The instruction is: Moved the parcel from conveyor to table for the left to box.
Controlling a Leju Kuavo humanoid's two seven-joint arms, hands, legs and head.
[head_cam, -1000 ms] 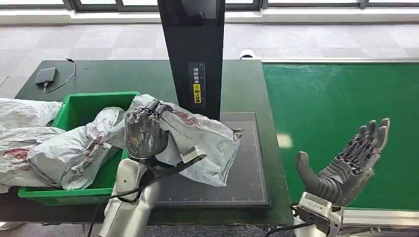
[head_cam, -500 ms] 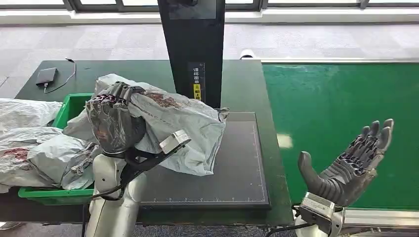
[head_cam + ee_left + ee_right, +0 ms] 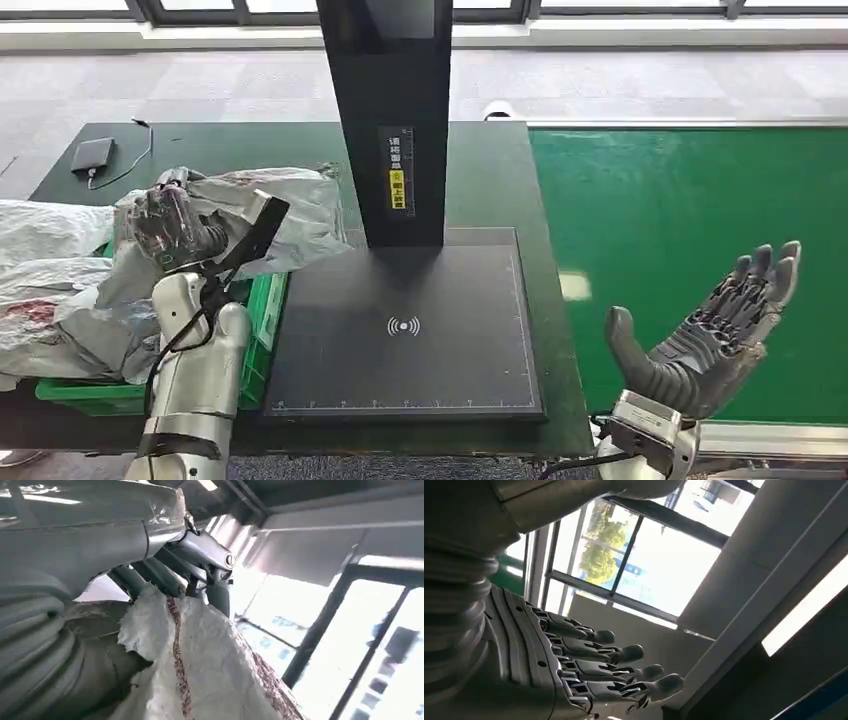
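Parcel [image 3: 265, 205] hangs in the left hand [image 3: 175, 228], whose fingers [image 3: 165, 575] are closed on its crumpled grey wrapping, above the green bin [image 3: 262, 315] at the bench's [image 3: 480, 170] left edge. It looks light and soft, a limp plastic mailer that sags and folds, probably slippery. A gathered bunch of film near one end seems the surest hold, since a flat face would slide. The right hand [image 3: 705, 335] is raised over the conveyor [image 3: 680, 210], fingers wide, holding nothing.

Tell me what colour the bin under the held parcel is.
The bin is bright green, best seen in the head view; the left hand holds the grey parcel above it.
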